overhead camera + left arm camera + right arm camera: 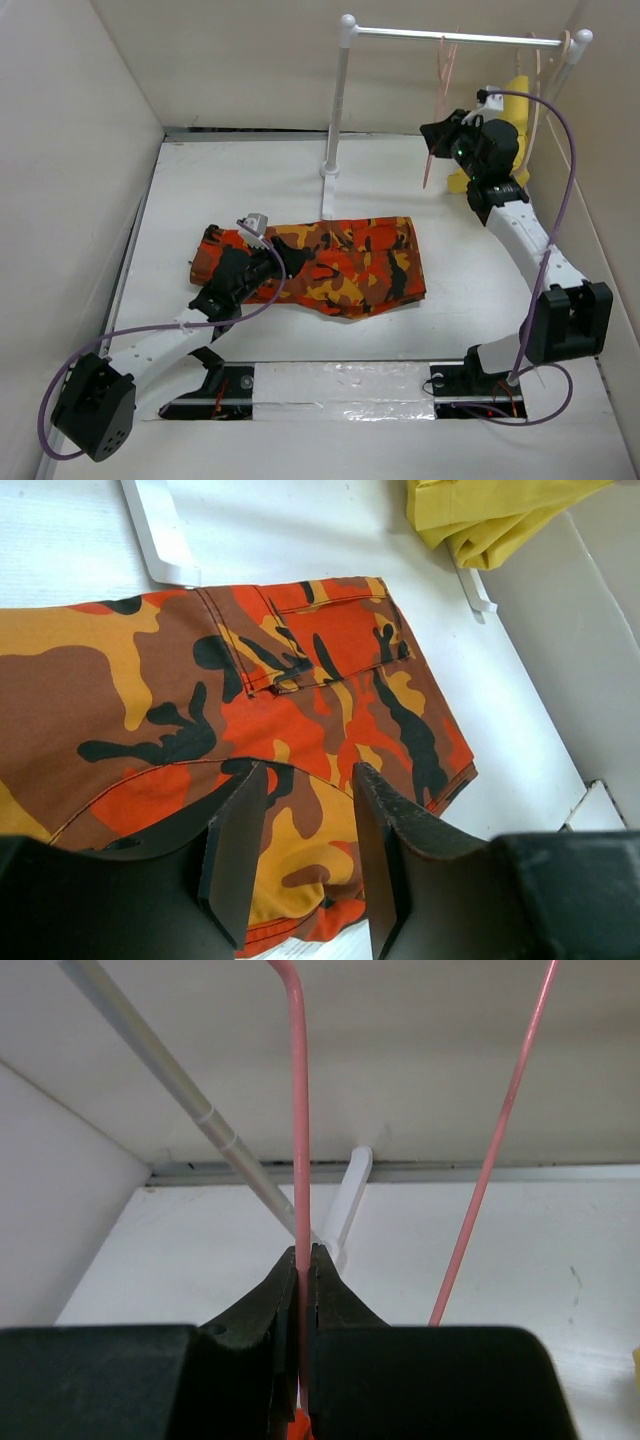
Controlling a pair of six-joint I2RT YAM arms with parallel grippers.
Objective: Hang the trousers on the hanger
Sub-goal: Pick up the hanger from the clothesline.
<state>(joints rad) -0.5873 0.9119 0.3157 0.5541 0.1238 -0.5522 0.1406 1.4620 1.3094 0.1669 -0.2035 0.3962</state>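
**Left jaws apart over trousers, right clamped on hanger**

Out left, the left gripper (310,775) hovers half open with nothing in it, just above the trousers (350,255) lying folded mid-table. Over right, the right gripper (303,1255) is pinched tight on the hanger (298,1110), up by the rail (450,38). Best play, I'd say: hold that wire without twisting and unhook it cleanly.

Pale walls (70,120) enclose a white table (460,285), a white rail stand (338,100) at its back, light apparently even
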